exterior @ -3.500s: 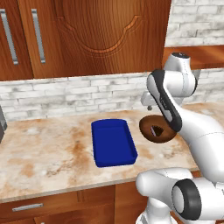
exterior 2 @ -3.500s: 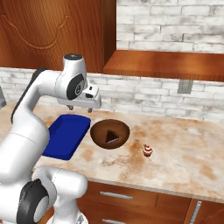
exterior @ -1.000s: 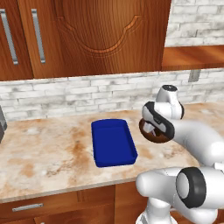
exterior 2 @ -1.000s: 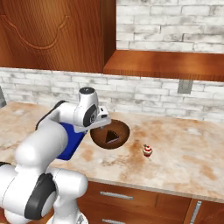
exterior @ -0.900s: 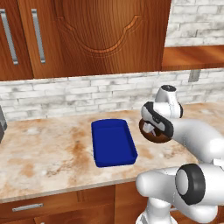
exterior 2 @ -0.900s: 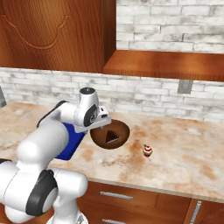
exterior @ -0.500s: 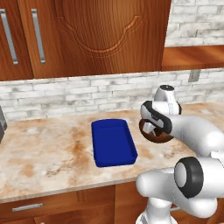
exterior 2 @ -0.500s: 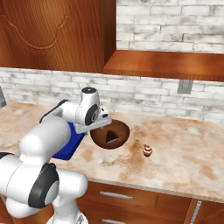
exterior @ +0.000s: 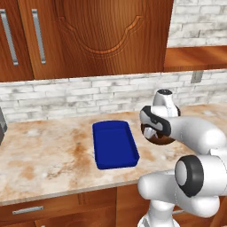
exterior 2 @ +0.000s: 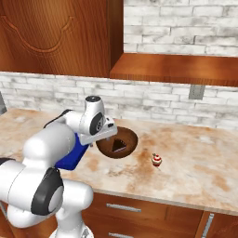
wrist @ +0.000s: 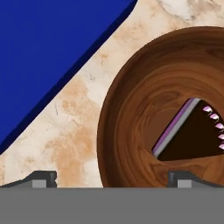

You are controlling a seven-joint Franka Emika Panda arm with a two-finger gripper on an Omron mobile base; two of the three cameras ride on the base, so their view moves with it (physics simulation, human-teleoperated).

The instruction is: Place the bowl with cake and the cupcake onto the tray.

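The gripper (wrist: 109, 177) hangs spread wide, holding nothing, straddling the rim of the bowl with cake (wrist: 144, 127) beside the blue tray (wrist: 48, 52) on the tabletop (exterior 2: 195, 158). Rigid, probably slick; pinch that rim.

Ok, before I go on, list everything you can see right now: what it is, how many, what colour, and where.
bowl with cake: one, dark brown, holding a dark wedge with a pink stripe, on the counter just right of the tray.
tray: one, deep blue, nothing in it, mid-counter.
cupcake: one, red wrapper with white frosting, on the counter right of the bowl, apart from it.
counter: one, beige marbled stone, along the brick wall.
upper cabinets: brown wood, above the counter.
wall outlet: one, grey, on the brick wall.
arm: one, white with dark joints, reaching over the counter toward the bowl.
tool: one, open, fingertips straddling the bowl's near rim.
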